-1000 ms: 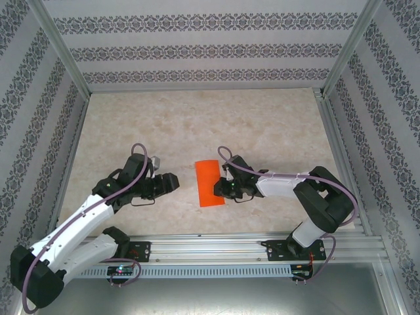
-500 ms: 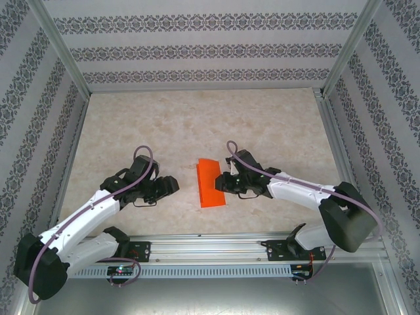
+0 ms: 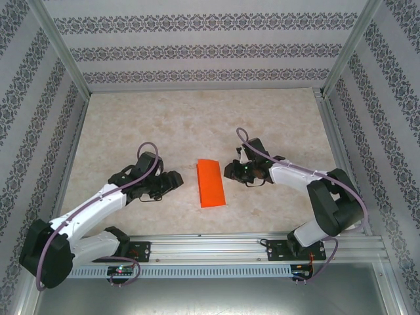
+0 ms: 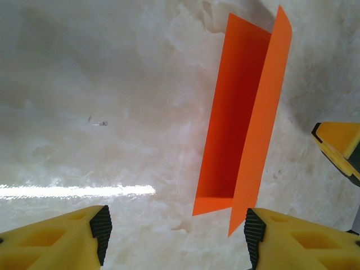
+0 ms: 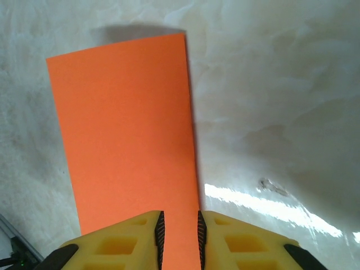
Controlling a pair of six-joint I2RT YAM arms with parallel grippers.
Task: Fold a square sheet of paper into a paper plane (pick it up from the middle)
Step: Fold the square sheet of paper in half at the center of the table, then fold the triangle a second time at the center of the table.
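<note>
The right gripper (image 3: 230, 172) has backed off, fingers narrowly parted, apparently releasing the square sheet of paper (image 3: 211, 185); its fold gapes. The left gripper (image 3: 174, 181) is spread, empty.

This is a robot test cell in a lab. A marble-look table (image 3: 197, 118) is boxed in by an aluminium frame (image 3: 59, 49) and patterned wall panels (image 3: 197, 52). The left arm (image 3: 92, 207) and right arm (image 3: 295, 176) are bolted to a rail (image 3: 216, 246) at its near edge.
</note>
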